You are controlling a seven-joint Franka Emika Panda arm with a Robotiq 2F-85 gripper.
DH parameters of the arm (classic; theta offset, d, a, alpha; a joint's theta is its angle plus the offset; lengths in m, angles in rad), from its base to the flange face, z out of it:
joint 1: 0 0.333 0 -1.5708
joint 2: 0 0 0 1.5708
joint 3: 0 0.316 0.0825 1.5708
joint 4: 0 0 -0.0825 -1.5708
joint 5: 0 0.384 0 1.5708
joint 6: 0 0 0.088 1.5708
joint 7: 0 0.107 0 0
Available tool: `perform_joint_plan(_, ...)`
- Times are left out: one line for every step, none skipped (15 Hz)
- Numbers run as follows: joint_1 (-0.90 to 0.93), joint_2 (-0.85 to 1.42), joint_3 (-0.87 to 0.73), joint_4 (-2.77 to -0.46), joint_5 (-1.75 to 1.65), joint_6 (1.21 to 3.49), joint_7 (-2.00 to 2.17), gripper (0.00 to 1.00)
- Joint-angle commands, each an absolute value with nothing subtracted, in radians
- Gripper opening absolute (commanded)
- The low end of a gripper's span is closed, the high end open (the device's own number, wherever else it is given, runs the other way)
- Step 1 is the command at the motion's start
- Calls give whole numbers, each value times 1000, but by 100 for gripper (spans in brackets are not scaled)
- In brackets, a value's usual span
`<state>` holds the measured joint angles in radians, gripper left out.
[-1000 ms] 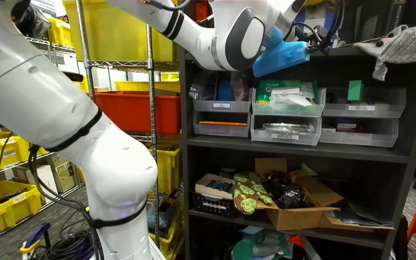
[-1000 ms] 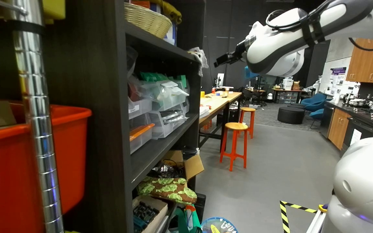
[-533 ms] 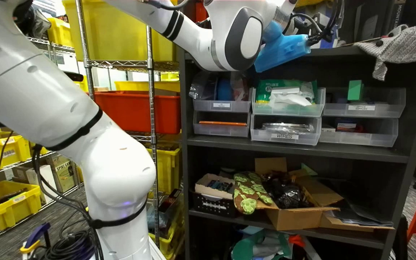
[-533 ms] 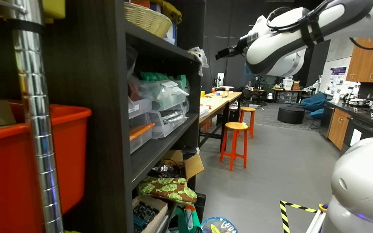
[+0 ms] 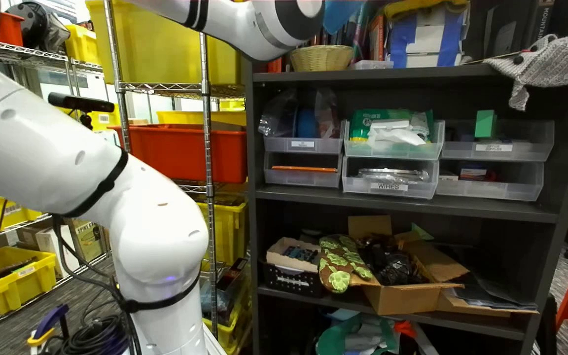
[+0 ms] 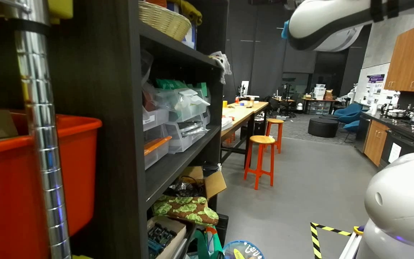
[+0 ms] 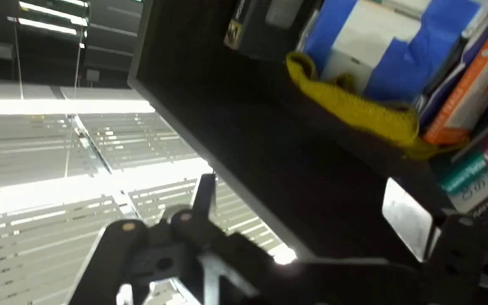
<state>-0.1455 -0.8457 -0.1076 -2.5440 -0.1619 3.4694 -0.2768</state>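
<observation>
The gripper (image 7: 307,205) is facing the shelf (image 5: 402,203), its jaws standing wide. On the shelf, yellow cloth (image 7: 354,112) is lying over a box (image 7: 371,38), books (image 7: 475,82) standing beside.

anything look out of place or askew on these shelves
Yes: the grey knitted item droops over the edge of the upper shelf, perhaps ready to slip; the cardboard box below gapes untidily, flaps splayed.

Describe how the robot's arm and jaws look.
The arm is white, smooth and rounded, with a dark panel, black straps and black cables. A bright blue piece shows near its far end. The jaws are black and angular, with a pale, flat pad in view.
</observation>
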Motion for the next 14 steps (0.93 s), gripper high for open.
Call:
perform_joint_plan(-109, -922, -96, -2483, -236, 3469, -300, 100)
perform_joint_plan(-121, -927, -83, -2466, -245, 3468, -300, 100)
perform_joint_plan(-164, -938, -62, -2450, -236, 3465, -293, 100)
perform_joint_plan(-126, -929, -85, -2477, -231, 3462, -277, 100)
perform_joint_plan(-135, -939, -77, -2464, -231, 3459, -279, 100)
perform_joint_plan(-142, -943, -72, -2457, -231, 3457, -280, 100)
perform_joint_plan(-148, -944, -69, -2456, -231, 3456, -280, 100)
perform_joint_plan(-150, -944, -67, -2456, -231, 3456, -280, 100)
perform_joint_plan(-151, -943, -67, -2456, -231, 3456, -280, 100)
perform_joint_plan(-151, -943, -67, -2456, -231, 3456, -281, 100)
perform_joint_plan(-151, -943, -67, -2456, -231, 3456, -281, 100)
perform_joint_plan(-151, -943, -67, -2456, -231, 3456, -281, 100)
perform_joint_plan(-233, -944, -31, -2443, -238, 3401, -301, 100)
perform_joint_plan(-268, -932, -12, -2416, -247, 3349, -318, 100)
